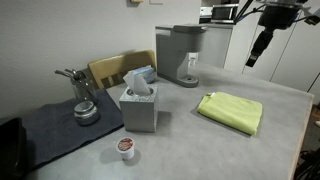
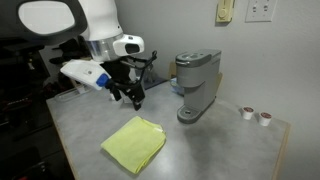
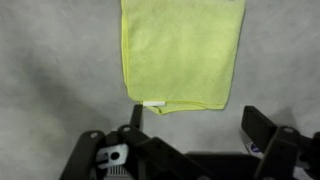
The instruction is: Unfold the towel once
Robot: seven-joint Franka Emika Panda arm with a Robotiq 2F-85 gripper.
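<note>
The towel (image 3: 183,50) is lying flat and folded on the desk (image 1: 190,140). It is sitting out toward the desk edge that is far from the dark mat (image 1: 55,128), well apart from the tissue box (image 1: 138,108).

It is looking thin, soft and very light, so it is probably going to flop and bend when you are lifting it. It may also be sliding a bit on the smooth top.

I am thinking the best place to pinch is a loose corner of the top layer only (the small white tag (image 3: 152,103) is showing at one edge, near a corner). Grabbing both layers would just be dragging the whole towel along.

Your claw (image 3: 195,118) is hanging in the air above the desk, near the towel's tag edge and not touching it. Its two fingers are standing wide apart, and it is holding nothing.
</note>
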